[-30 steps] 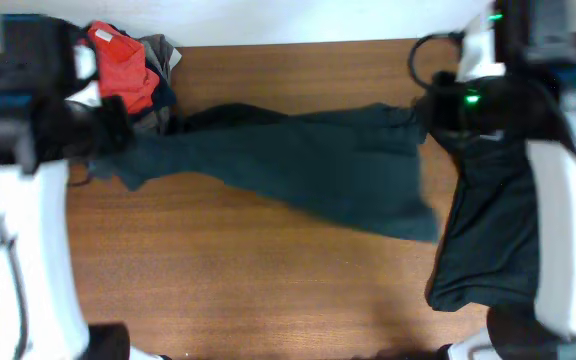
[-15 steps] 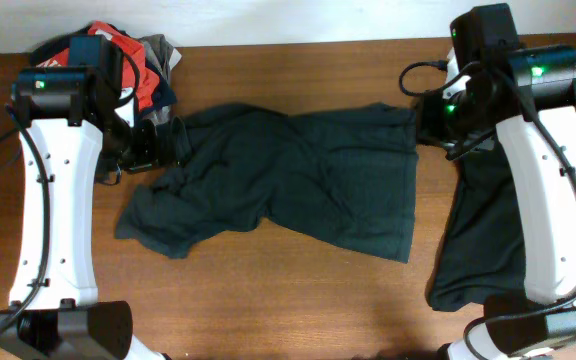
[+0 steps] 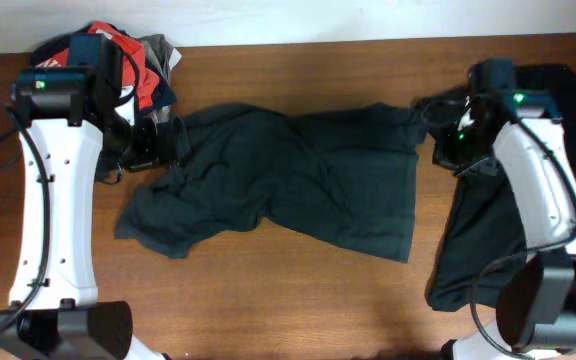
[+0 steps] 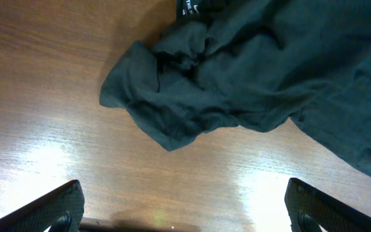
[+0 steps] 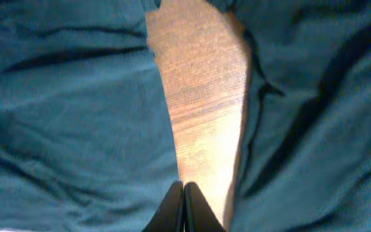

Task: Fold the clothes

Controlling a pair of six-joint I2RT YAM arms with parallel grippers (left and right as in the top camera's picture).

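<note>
**Flatten first, fold second**

The dark garment (image 3: 308, 180) lies across the middle of the table (image 3: 268, 310), its right half fairly flat and its left half bunched into a crumpled lobe. The left gripper (image 3: 158, 145) hovers just beside that bunched end with its fingers (image 4: 60, 206) spread as wide as they go, holding nothing. The right gripper (image 3: 446, 150) sits at the garment's right edge, fingers pinched fully together over a bare strip of wood — no cloth between them.

The step in hand looks like smoothing before folding. It would likely go best if the left gripper takes the loose outer corner of the lobe and draws it outward, low over the wood, while the right one reopens to pin the opposite edge.

Count: two arms, two grippers; one garment spread centrally; one second dark garment (image 3: 483, 240) under the right arm; one pile (image 3: 128, 65) at the far left corner showing red, grey and navy — how many pieces, I cannot tell.
</note>
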